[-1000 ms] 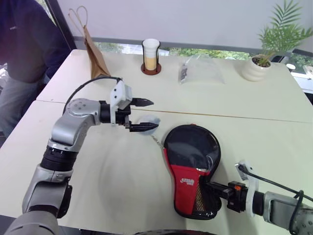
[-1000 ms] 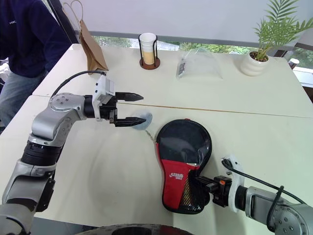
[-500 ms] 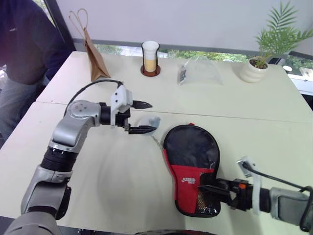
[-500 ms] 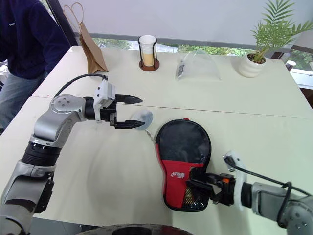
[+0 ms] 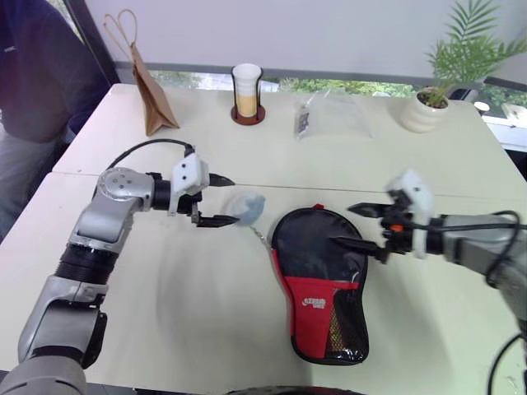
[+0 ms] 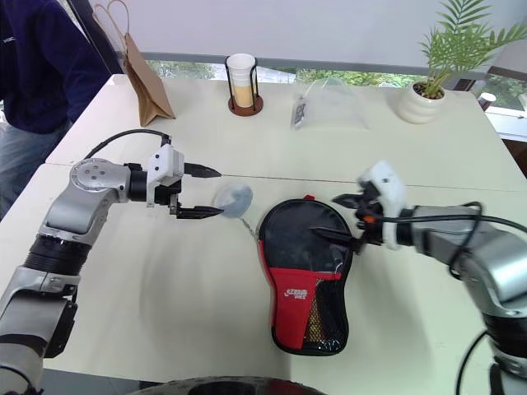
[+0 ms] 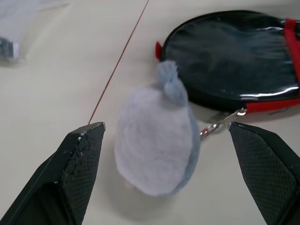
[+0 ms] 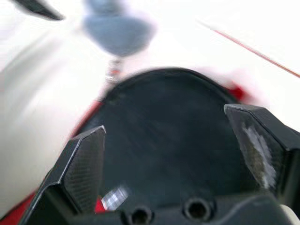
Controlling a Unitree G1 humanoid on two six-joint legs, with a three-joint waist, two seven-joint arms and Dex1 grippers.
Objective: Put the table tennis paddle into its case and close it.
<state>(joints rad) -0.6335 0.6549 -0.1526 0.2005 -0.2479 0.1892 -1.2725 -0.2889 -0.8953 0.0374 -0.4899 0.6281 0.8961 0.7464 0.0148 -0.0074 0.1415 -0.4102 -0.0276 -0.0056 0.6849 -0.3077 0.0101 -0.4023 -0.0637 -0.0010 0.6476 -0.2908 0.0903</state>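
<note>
The case (image 5: 319,284) lies flat on the table, black round end away from me, red panel and mesh pocket toward me. The paddle is hidden; no handle sticks out. A fluffy grey-blue pompom (image 5: 248,206) hangs on a short metal chain from the case's left rim. My left gripper (image 5: 231,200) is open just left of the pompom; in the left wrist view the pompom (image 7: 154,140) sits ahead between the fingers (image 7: 70,178). My right gripper (image 5: 343,225) is open and hovers over the right side of the round end, the case (image 8: 173,140) below its fingers (image 8: 86,164).
Along the table's far side stand a brown paper bag (image 5: 142,90), a cup in a holder (image 5: 247,90), a clear plastic bag (image 5: 333,115) and a potted plant (image 5: 428,107). A person (image 5: 33,74) is at the far left corner.
My right gripper, shut at the case's narrow near end, has opened and swung up and forward to hover over the round end. The left gripper has drifted a little to the left.
</note>
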